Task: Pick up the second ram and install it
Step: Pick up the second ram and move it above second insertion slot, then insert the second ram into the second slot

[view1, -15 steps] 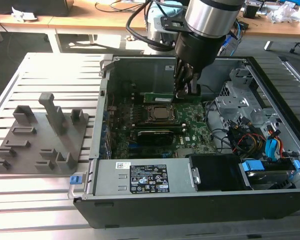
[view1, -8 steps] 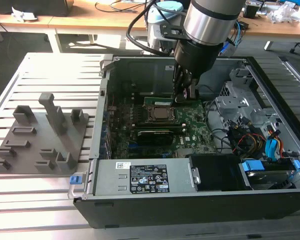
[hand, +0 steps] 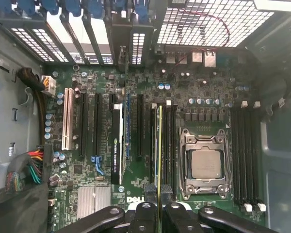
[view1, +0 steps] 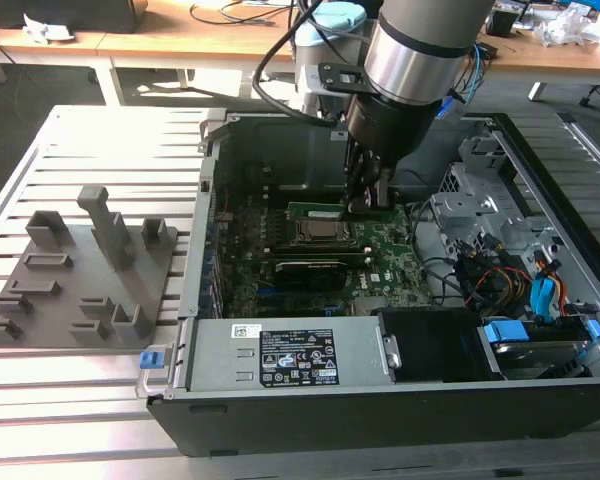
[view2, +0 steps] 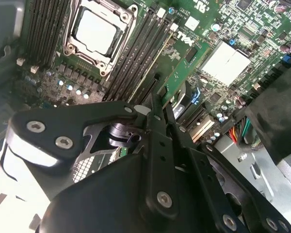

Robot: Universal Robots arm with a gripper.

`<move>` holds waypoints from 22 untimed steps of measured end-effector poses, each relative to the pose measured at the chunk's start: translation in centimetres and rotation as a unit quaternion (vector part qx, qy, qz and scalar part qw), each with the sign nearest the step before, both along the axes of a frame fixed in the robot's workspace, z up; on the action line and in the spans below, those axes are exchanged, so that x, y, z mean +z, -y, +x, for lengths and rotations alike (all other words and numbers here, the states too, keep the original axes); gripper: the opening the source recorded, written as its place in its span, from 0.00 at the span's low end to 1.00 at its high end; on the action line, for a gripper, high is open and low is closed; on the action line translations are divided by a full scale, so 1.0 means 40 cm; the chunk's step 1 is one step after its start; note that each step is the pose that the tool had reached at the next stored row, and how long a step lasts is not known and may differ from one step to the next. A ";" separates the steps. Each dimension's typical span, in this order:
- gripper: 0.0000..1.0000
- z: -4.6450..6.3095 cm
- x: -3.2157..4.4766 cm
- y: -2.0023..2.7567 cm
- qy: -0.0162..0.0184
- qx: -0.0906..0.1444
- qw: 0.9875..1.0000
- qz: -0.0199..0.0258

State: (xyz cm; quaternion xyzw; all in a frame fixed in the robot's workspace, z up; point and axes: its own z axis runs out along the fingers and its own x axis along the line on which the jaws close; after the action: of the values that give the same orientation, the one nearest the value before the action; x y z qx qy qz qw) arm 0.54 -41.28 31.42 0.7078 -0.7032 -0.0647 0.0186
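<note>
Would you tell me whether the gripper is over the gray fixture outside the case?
No, the gripper is down inside the case, at the second ram beside the CPU socket.

The tool (hand: 159, 191) is of matt black metal. The second ram (view1: 315, 210) is smooth green board; the CPU socket (hand: 205, 164) has shiny metal; the surface (view1: 100, 150) is matt grey metal.

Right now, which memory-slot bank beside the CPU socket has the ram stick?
The bank between the CPU socket and the graphics card: the second ram runs along it. The other bank shows bare slots.
</note>
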 end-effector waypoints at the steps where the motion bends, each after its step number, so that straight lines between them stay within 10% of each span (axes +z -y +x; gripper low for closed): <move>1: 0.14 0.000 -0.002 0.000 0.000 0.000 1.000 0.000; 17: 0.14 0.000 -0.008 0.000 0.000 0.000 1.000 0.000; 22: 0.14 0.000 -0.049 0.000 0.000 0.000 1.000 0.000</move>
State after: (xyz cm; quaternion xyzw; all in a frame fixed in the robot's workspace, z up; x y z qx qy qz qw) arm 0.54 -41.28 29.44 0.7079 -0.7031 -0.0647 0.0187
